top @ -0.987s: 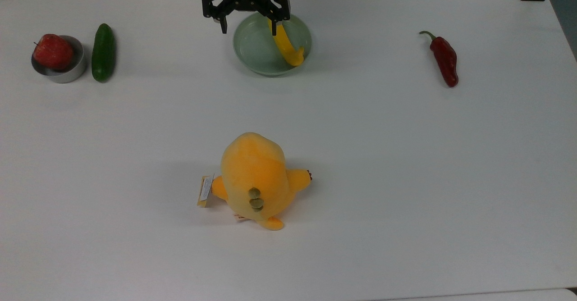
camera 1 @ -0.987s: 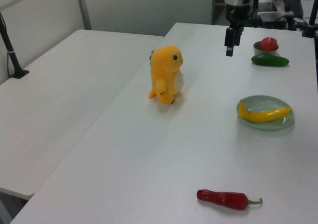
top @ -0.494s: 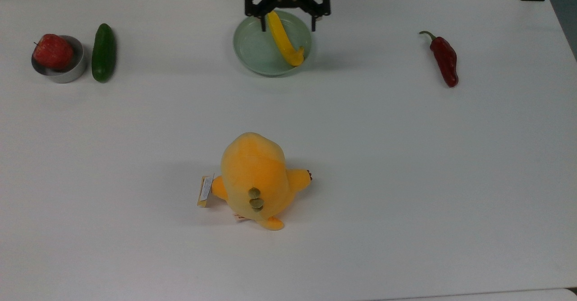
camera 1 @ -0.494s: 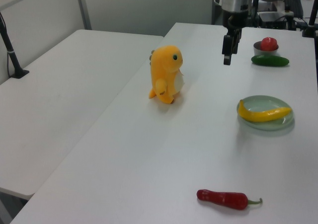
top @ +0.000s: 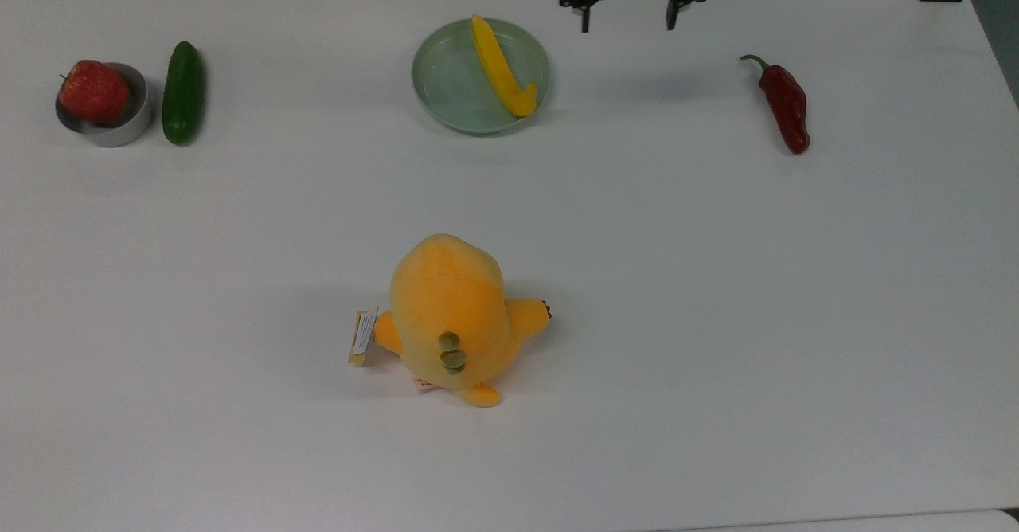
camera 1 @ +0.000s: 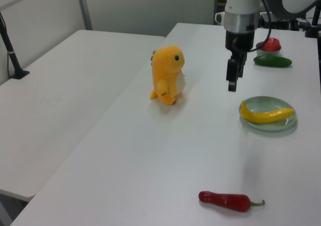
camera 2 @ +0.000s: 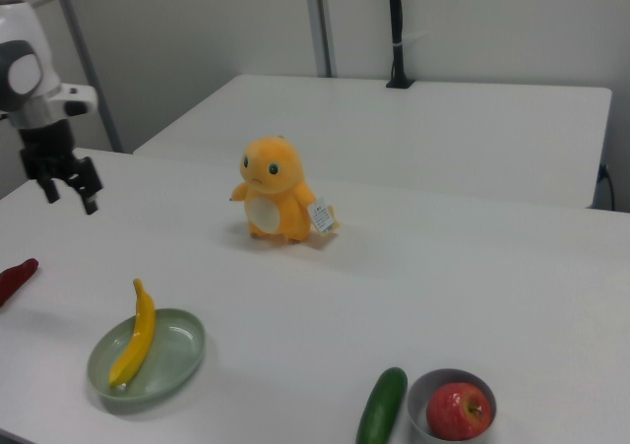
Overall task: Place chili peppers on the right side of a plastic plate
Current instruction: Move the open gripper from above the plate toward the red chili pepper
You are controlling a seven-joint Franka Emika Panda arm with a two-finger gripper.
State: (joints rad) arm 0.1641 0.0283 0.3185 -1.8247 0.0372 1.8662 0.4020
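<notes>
The dark red chili pepper (top: 786,108) lies on the white table at the top view's right, stem toward the far edge; it also shows low in the left view (camera 1: 225,201) and at the right view's left edge (camera 2: 15,280). The pale green plastic plate (top: 450,78) (camera 1: 273,127) (camera 2: 172,346) holds a yellow banana (top: 497,66). My gripper (top: 628,22) (camera 1: 232,83) (camera 2: 69,200) hangs open and empty above the table, between the plate and the chili, touching neither.
An orange plush toy (top: 451,317) stands mid-table. At the top view's left, a green cucumber (top: 182,92) lies beside a grey metal bowl (top: 119,130) holding a red apple (top: 93,90). A second white table (camera 1: 60,95) adjoins this one.
My gripper has moved from above the plate's left part to the top view's right, past the plate toward the chili. It stays open. Nothing on the table has moved.
</notes>
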